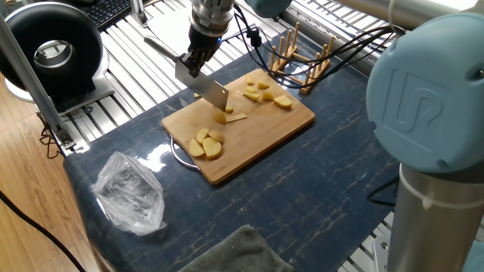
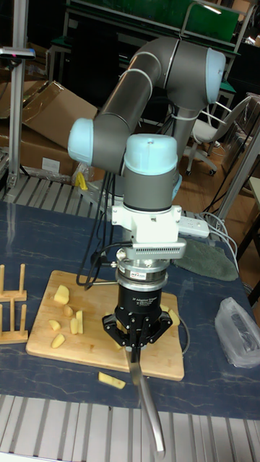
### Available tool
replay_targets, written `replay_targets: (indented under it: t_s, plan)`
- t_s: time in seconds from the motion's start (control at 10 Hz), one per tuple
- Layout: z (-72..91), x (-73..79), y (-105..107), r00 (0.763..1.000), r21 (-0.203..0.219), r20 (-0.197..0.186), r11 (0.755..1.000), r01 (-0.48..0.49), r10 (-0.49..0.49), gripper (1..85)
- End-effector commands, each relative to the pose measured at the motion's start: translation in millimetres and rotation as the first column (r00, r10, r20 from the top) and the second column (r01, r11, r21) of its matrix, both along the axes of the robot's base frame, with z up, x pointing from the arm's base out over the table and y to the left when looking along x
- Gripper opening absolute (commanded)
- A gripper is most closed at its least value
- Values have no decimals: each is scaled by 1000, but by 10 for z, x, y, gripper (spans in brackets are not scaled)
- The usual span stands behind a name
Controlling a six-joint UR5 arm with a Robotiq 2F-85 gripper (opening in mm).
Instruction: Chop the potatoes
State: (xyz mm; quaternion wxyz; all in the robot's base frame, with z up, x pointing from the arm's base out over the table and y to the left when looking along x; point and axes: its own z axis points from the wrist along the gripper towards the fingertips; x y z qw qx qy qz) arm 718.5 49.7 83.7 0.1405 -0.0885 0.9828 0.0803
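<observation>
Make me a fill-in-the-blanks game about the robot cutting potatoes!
1. The gripper holds a ____ by its blade.
2. Most potatoes lie on a wooden ____.
3. One potato piece lies off the board, on the dark ____.
4. Left of the board sits a crumpled clear plastic ____.

Missing words: knife; board; table; bag

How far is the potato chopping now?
Done: several cut potatoes lie on the board, with slices near its front. In hand: the gripper holds the knife over one piece. Left: that piece and the larger chunks.
</observation>
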Motion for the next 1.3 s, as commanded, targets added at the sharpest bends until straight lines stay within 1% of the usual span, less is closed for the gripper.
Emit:
replay_targets:
  t_s: [0.0,0.2,0.3,0.4,0.5,0.6,0.7,1.2]
  plan:
    - [15,72,-102,1000,2,10,1000,-15,15,10]
    - [12,75,-127,1000,1,9,1000,-14,14,10]
    - [19,68,-107,1000,10,3,1000,-3,3,10]
    - [42,40,-84,1000,20,-7,1000,9,-9,10]
    - [87,-22,-83,1000,15,-20,1000,22,-21,10]
    - [118,-41,-130,1000,-4,-18,1000,14,-14,10]
    - [121,-42,-98,1000,10,-19,1000,16,-15,10]
    - [61,-11,-80,1000,14,-8,1000,13,-13,10]
